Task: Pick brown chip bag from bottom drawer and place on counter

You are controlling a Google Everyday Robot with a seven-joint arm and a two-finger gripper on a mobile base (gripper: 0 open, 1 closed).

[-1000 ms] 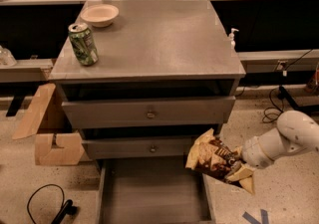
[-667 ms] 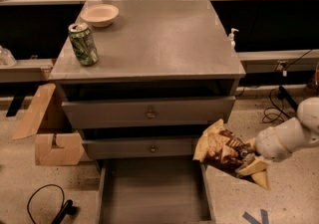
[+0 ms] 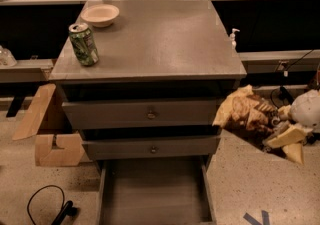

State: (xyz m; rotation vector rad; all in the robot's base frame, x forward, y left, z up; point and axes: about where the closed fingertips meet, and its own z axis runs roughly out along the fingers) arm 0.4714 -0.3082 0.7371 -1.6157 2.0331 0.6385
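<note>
The brown chip bag (image 3: 247,115), crinkled dark brown with cream-yellow ends, hangs in the air to the right of the cabinet, level with the upper drawers. My gripper (image 3: 272,121) at the right edge is shut on the bag's right part; the white arm (image 3: 306,111) reaches in from the right. The bottom drawer (image 3: 155,194) is pulled out at the bottom, its grey floor bare. The counter (image 3: 160,39) is the flat grey cabinet top, above and left of the bag.
A green soda can (image 3: 84,44) and a pale bowl (image 3: 100,15) stand on the counter's left side. Two upper drawers with brass knobs (image 3: 150,115) are shut. A cardboard box (image 3: 47,129) sits on the floor at left, a black cable (image 3: 50,206) at lower left.
My gripper has lifted the chip bag up and to the right, from beside the bottom drawer's right edge to the height of the upper drawers.
</note>
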